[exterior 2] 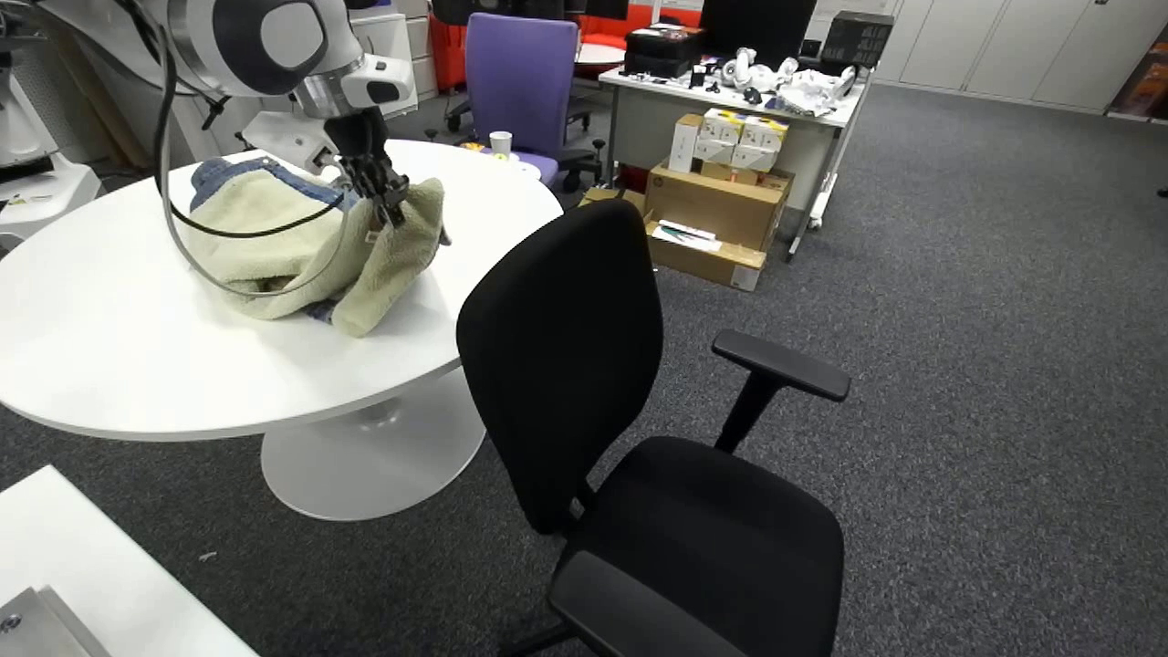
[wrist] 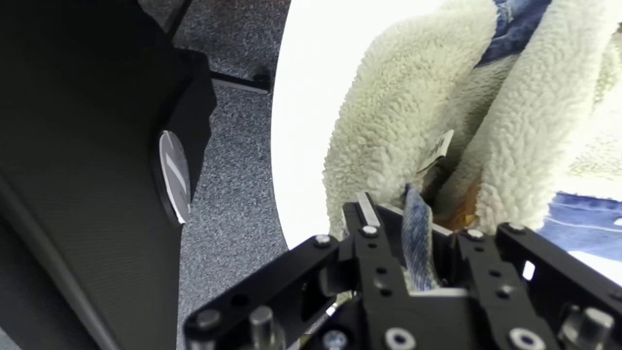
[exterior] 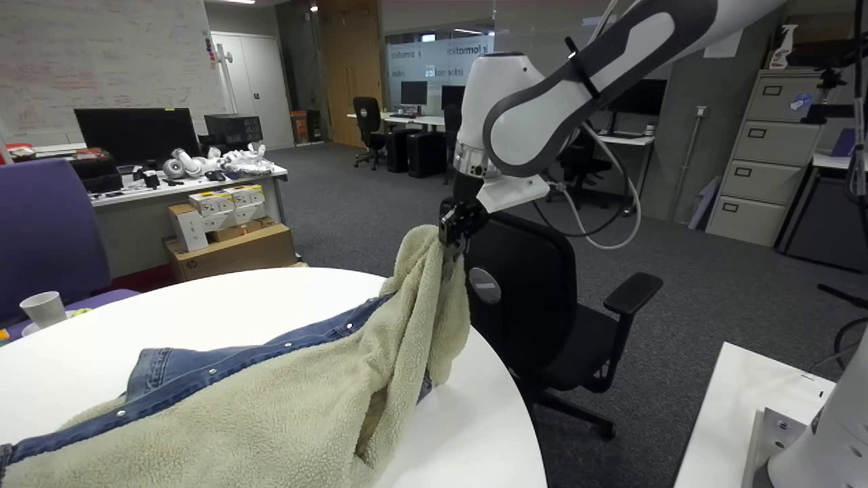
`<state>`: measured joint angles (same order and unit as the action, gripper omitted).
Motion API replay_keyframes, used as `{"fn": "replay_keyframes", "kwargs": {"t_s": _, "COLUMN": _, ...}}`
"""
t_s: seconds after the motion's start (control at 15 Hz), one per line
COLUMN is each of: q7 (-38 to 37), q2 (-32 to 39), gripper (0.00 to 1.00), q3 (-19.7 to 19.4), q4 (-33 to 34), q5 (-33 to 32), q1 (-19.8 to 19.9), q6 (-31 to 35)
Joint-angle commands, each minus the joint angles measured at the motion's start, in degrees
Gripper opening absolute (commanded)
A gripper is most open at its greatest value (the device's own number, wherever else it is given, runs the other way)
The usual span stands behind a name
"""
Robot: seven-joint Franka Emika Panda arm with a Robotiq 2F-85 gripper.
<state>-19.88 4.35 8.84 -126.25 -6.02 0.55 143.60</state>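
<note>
A blue denim jacket with cream fleece lining (exterior: 271, 400) lies on a round white table (exterior: 291, 291), with much of its fleece facing up. It also shows in an exterior view (exterior 2: 265, 219) and in the wrist view (wrist: 388, 116). My gripper (exterior: 456, 234) is shut on a fold of the jacket near the table's edge. The gripped part is raised above the table and fleece hangs down below it. In the wrist view a narrow denim fold stands between the two fingers of the gripper (wrist: 418, 228). A small white label (wrist: 440, 148) shows inside the jacket.
A black office chair (exterior: 522, 285) stands close against the table beside the gripper. A purple chair (exterior 2: 522, 82) with a white cup (exterior 2: 500, 142) is across the table. A desk (exterior 2: 630, 82) with boxes (exterior 2: 712, 205) stands behind. A cable loops from the arm.
</note>
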Motion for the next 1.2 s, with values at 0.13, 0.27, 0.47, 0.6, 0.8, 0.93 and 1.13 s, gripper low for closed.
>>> {"fn": "replay_keyframes", "kwargs": {"t_s": 0.13, "q7": 8.8, "q2": -8.1, "gripper": 0.01, "q3": -3.5, "q4": 0.5, "q5": 8.4, "q1": -1.0, "q6": -8.3}}
{"fn": "replay_keyframes", "kwargs": {"t_s": 0.27, "q7": 7.9, "q2": -11.1, "gripper": 0.01, "q3": -4.2, "q4": 0.6, "q5": 7.1, "q1": -1.2, "q6": -9.8}}
{"fn": "replay_keyframes", "kwargs": {"t_s": 0.47, "q7": 7.5, "q2": -15.7, "gripper": 0.01, "q3": -4.1, "q4": 0.8, "q5": 6.1, "q1": -1.4, "q6": -11.7}}
{"fn": "replay_keyframes", "kwargs": {"t_s": 0.6, "q7": 6.9, "q2": -18.1, "gripper": 0.01, "q3": -3.7, "q4": 1.2, "q5": 5.2, "q1": -1.4, "q6": -12.3}}
{"fn": "replay_keyframes", "kwargs": {"t_s": 0.8, "q7": 5.7, "q2": -19.8, "gripper": 0.01, "q3": -3.2, "q4": 3.3, "q5": 3.6, "q1": -1.1, "q6": -13.8}}
{"fn": "replay_keyframes", "kwargs": {"t_s": 0.93, "q7": 4.8, "q2": -19.7, "gripper": 0.01, "q3": -3.0, "q4": 5.0, "q5": 1.7, "q1": -0.5, "q6": -14.2}}
{"fn": "replay_keyframes", "kwargs": {"t_s": 1.13, "q7": -0.4, "q2": -17.3, "gripper": 0.01, "q3": -2.5, "q4": 8.9, "q5": -7.3, "q1": 2.3, "q6": -13.6}}
